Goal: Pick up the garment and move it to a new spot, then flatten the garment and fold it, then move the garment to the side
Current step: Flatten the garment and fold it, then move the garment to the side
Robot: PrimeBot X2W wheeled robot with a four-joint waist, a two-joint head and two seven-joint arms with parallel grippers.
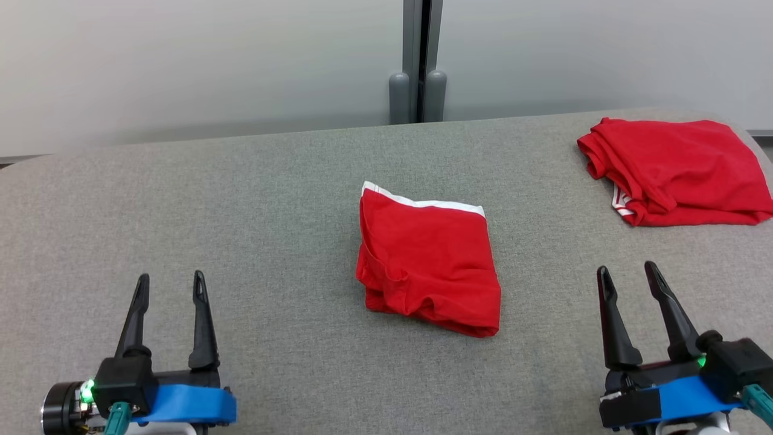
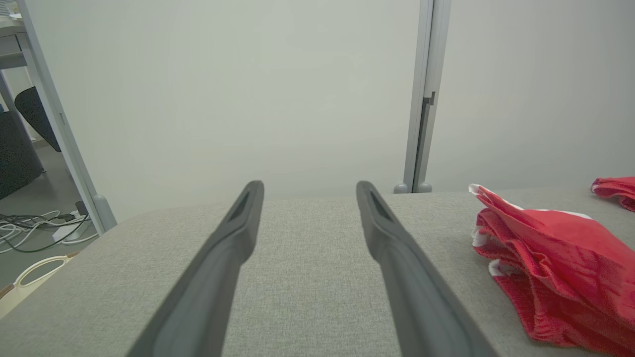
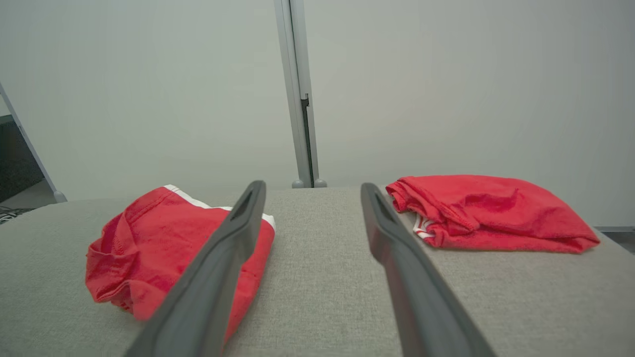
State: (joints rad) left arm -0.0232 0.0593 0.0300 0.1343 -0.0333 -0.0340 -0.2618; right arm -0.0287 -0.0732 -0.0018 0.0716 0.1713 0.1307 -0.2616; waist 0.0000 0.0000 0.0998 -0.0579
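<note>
Left gripper [image 1: 170,277] first: it sits low and well to the left of the grey post [image 1: 418,90], fingers apart and holding nothing, hovering over bare table [image 1: 253,205]. Moving right, here is the garment [image 1: 429,260], straight out in front of the post, mid-table, a compact red bundle with a white waistband along its far edge and soft rounded folds bulging at its near edge. It looks folded already, so I judge the step in hand is carrying it to the side, though from here I can't be sure how tidy the layers underneath are. To do that well, both grippers should come in low from either flank, slide under or pinch all the layers at once near the corners, and lift level so the fold does not spill open. The cloth is a thin, limp knit with a fine ribbed weave, and it will sag from any single pinch point. Further right of the post, the right gripper [image 1: 626,266] also stands spread and empty, above the coarse grey woven tabletop. Far right of the post, a second red garment [image 1: 676,169] lies flat, loosely folded, near the table's rounded corner.
</note>
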